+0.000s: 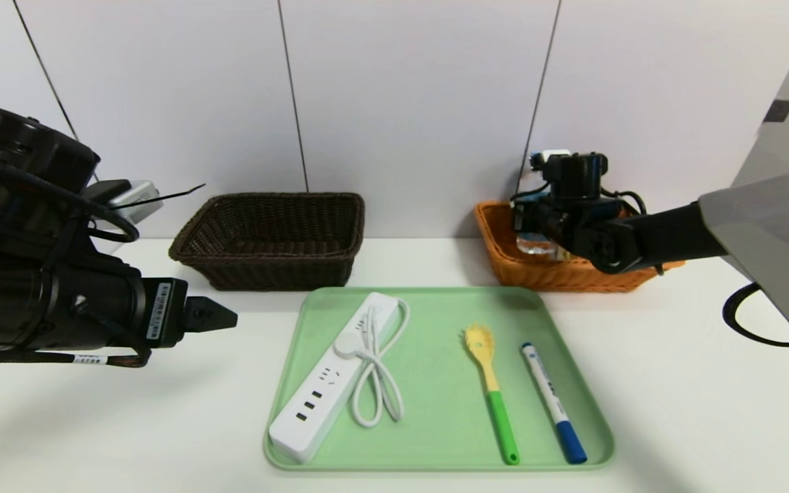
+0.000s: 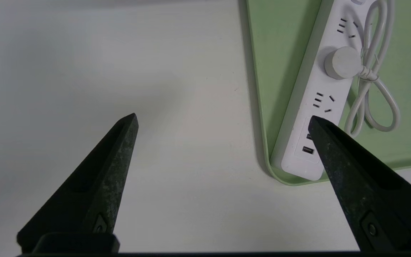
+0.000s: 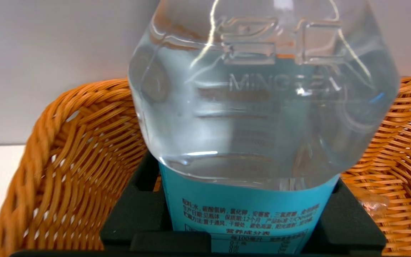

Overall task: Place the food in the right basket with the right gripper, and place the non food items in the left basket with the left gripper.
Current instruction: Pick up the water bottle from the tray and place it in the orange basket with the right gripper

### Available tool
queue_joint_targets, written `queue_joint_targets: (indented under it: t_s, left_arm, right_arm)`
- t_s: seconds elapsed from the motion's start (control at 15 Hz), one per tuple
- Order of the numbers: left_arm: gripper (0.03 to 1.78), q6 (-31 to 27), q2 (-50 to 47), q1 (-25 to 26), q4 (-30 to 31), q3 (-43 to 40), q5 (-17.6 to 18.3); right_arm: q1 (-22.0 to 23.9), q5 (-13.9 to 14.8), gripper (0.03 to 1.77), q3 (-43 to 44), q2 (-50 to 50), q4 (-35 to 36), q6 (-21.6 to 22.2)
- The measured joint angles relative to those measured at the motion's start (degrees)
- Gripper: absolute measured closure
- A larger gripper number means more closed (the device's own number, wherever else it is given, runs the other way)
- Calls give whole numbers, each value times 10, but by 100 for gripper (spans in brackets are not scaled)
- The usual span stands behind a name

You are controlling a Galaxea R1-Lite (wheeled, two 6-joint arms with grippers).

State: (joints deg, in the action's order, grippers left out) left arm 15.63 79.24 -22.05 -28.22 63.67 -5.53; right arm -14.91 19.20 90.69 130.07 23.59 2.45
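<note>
**A:** Entry, right arm. The right gripper [image 3: 243, 214] is over the orange-tan basket [image 1: 504, 263] at the far right of the table, its fingers [image 3: 130, 210] clamped on the blue label of the water bottle [image 3: 262, 107]. Bottle sits between the jaws, held across its body; the clear part juts out past the fingertips, above the basket's inside.

**B:** Handling notes on the bottle?

**A:** It looks full, so I'd judge it heavy for its size. Thin clear plastic, likely to give under a squeeze; smooth walls could slip. The label band, where the grip is now, seems the sound place: flatter sides, close to the middle of the weight.

**B:** Anything else in that basket?

**A:** A scrap of clear wrapper [image 3: 371, 203] shows beside the gripper. I can't tell what it belongs to.

**B:** Left side?

**A:** Left gripper [image 2: 223, 121] hangs above the bare white table [image 2: 120, 71], jaws spread wide, nothing in them, just beside the near corner of the green tray [image 1: 435, 383]. On the tray: white power strip [image 1: 333, 373] with its coiled cord [image 1: 377, 376], yellow pasta spoon [image 1: 489, 383], white marker [image 1: 550, 400]. The dark brown basket [image 1: 271, 239] stands behind the tray's left end.

**B:** Grip advice for those?

**A:** Strip: rigid, bulkiest, take it across the narrow width near mid-length; the cord may trail. Spoon: light, stiff, take the green handle. Marker: round and slick, could roll, so pinch mid-barrel.
</note>
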Motion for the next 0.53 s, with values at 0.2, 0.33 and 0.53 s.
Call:
queue_joint_targets:
  t_s: [0.2,0.33,0.53]
  left_arm:
    - [12,0,4,0,0,0,0]
    - [12,-1,7,0,0,0,0]
    - [12,-1,10,0,0,2,0]
  right_arm:
    - [-1,5,91,20,19,-1,1]
    - [0,13,72,29,29,1,0]
    - [-1,13,51,31,35,1,0]
